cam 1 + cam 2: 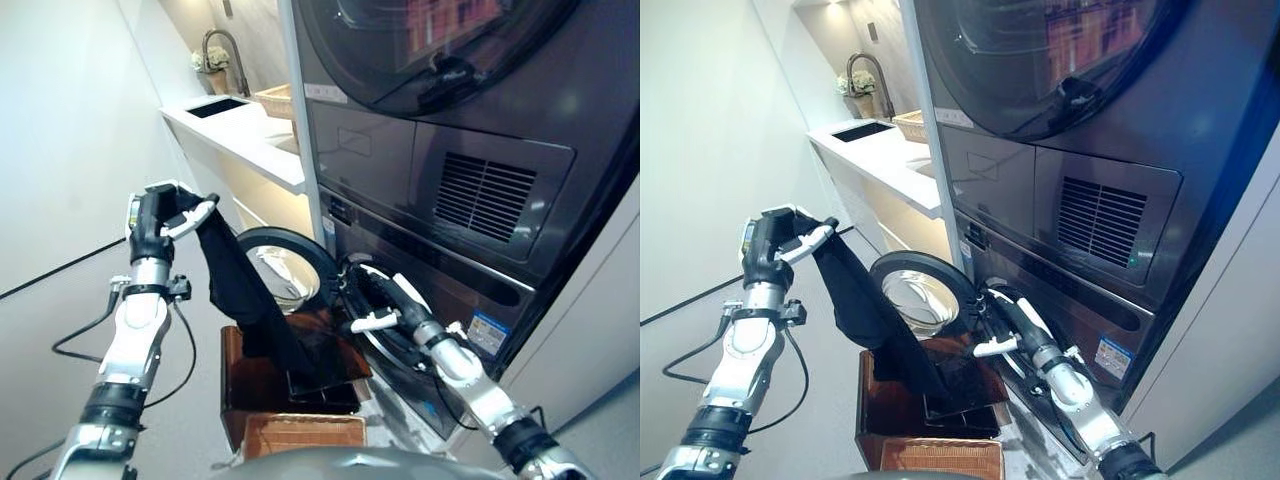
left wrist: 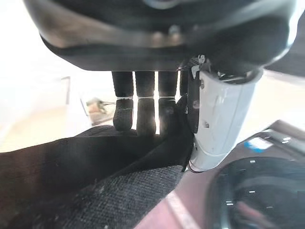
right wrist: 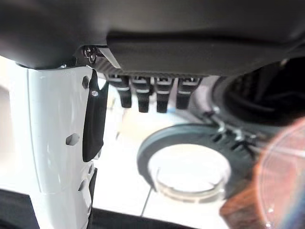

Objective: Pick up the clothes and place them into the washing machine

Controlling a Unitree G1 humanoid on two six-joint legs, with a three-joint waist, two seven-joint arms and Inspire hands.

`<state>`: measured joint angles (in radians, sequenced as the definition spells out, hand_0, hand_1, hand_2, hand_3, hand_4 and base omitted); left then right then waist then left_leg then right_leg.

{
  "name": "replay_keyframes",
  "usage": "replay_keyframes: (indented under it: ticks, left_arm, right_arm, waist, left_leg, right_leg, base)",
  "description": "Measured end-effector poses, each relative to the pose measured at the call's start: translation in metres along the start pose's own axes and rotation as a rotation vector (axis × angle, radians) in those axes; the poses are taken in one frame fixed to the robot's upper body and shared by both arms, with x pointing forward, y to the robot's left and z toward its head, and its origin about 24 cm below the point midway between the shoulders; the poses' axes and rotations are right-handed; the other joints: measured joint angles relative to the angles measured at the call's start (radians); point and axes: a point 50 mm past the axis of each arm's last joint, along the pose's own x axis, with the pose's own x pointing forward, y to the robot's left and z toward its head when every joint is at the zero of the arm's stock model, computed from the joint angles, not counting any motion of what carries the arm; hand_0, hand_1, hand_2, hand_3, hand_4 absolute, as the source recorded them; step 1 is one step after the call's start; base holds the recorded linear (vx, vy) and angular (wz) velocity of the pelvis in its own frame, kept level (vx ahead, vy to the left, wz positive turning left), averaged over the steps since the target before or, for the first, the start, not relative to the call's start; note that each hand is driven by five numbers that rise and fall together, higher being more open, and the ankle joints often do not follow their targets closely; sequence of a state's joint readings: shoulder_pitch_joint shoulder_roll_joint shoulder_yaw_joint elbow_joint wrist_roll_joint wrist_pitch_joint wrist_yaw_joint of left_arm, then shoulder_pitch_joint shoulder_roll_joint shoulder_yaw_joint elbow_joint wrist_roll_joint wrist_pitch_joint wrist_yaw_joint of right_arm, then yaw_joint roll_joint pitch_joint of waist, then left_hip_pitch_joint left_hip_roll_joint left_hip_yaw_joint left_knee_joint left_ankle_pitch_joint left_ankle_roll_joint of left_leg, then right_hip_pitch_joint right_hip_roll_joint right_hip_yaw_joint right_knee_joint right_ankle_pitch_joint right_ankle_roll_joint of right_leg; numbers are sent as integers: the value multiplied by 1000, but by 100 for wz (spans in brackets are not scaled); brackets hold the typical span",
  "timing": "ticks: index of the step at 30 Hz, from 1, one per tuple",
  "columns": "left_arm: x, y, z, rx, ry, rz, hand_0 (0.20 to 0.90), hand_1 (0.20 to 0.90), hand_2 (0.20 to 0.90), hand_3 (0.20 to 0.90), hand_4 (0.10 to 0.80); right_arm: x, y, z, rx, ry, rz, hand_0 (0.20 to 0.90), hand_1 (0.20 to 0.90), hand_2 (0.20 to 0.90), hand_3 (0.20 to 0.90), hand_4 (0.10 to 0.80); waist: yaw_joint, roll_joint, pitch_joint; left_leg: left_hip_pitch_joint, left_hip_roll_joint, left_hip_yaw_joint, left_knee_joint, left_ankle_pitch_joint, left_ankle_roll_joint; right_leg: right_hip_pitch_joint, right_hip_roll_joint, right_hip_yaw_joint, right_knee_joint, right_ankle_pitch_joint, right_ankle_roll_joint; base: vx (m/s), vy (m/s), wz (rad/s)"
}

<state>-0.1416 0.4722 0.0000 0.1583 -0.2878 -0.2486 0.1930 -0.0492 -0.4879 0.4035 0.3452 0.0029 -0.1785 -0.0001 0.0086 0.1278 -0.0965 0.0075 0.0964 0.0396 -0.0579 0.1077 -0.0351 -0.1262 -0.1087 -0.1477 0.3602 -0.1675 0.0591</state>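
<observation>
Near the robot sits a glossy brown box on the floor, its dark inside partly filled by the lower end of a black garment [image 1: 245, 300]. That garment stretches up and to the left out of the box, hanging taut from the left hand [image 1: 160, 222], which is raised high on the left side. In the left wrist view the fingers [image 2: 138, 112] curl over the dark knitted cloth and the white-covered thumb presses in beside them, so the cloth is pinched firmly in that hand.

Over on the right, the right hand [image 1: 385, 300] reaches toward the front of the washing machine [image 1: 440, 290], right at the rim of the drum opening. Its fingers [image 3: 145, 98] point out straight and relaxed in the right wrist view, holding nothing, white thumb cover sticking out to the side.

The round machine door [image 1: 285, 270] stands swung open to the left, just behind the hanging garment. Above the machine is a stacked dryer [image 1: 450, 60]. Farther back on the left, a white table [image 1: 250, 140] carries a sink, a tap [image 1: 225, 55] and a small woven basket [image 1: 278, 100].
</observation>
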Motion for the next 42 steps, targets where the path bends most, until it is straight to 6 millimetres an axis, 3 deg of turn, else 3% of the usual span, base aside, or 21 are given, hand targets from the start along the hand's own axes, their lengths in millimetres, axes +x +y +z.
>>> replay_keyframes:
  ticks: [6, 21, 29, 38, 42]
  left_arm:
    - [16, -1, 27, -24, -106, -36, 200, 200, 200, 200, 300]
    - [35, -7, 78, -71, -314, -110, 200, 200, 200, 200, 300]
    - [46, -36, 104, -120, -409, -237, 200, 200, 200, 200, 300]
    - [34, -61, 122, -229, -476, -380, 200, 200, 200, 200, 300]
    - [30, -69, 135, -270, -533, -425, 200, 200, 200, 200, 300]
  right_arm:
    - [13, 4, 17, -87, -61, 41, 900, 900, 900, 900, 800]
    - [26, 34, 42, -103, -164, 165, 900, 900, 900, 900, 800]
    - [37, 47, 65, -116, -242, 217, 900, 900, 900, 900, 800]
    - [39, 60, 72, -61, -261, 242, 900, 900, 900, 900, 800]
    - [40, 65, 78, -49, -279, 246, 900, 900, 900, 900, 800]
  waist:
    - [7, 2, -1]
    - [12, 9, -8]
    - [33, 21, -20]
    - [35, 20, -53]
    - [38, 22, -66]
  left_leg:
    - [0, 2, -14, 2, 13, -16]
    - [0, 10, -35, 2, 3, -14]
    - [-1, 11, -45, 10, 15, -30]
    - [-15, 12, -47, 6, -27, -33]
    - [-16, 12, -46, 22, -5, -26]
  right_leg:
    - [17, 0, -21, -10, 0, 0]
    - [31, 4, -43, 2, -12, -11]
    - [34, 4, -54, 5, -14, -11]
    - [28, 2, -65, 29, -38, -25]
    - [31, 3, -67, 36, -41, -21]
  base:
    - [1, -1, 9]
    - [-2, -3, 4]
    - [-2, -4, 3]
    - [-3, -3, 8]
    - [0, -1, 3]
